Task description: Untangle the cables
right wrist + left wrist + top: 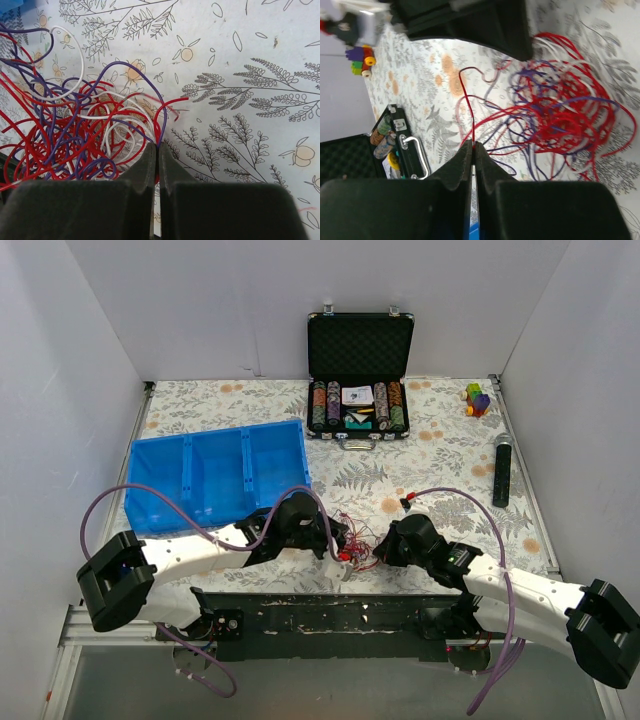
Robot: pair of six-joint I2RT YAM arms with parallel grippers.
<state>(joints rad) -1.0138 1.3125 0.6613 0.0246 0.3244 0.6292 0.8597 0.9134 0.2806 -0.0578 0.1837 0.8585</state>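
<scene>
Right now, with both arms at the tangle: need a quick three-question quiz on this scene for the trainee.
1. True or false: the left gripper is shut on a red cable.
2. Which cable runs into the right gripper? A green, B purple, C yellow.
3. Fill in: the blue bin stands on the ___ arm's side.
Key: 1 true; 2 B, the purple cable; 3 left.

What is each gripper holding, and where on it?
The left gripper pinches a red cable on a strand stretched out from the tangle; the right gripper seems to pinch a purple cable at the tangle's edge.
</scene>
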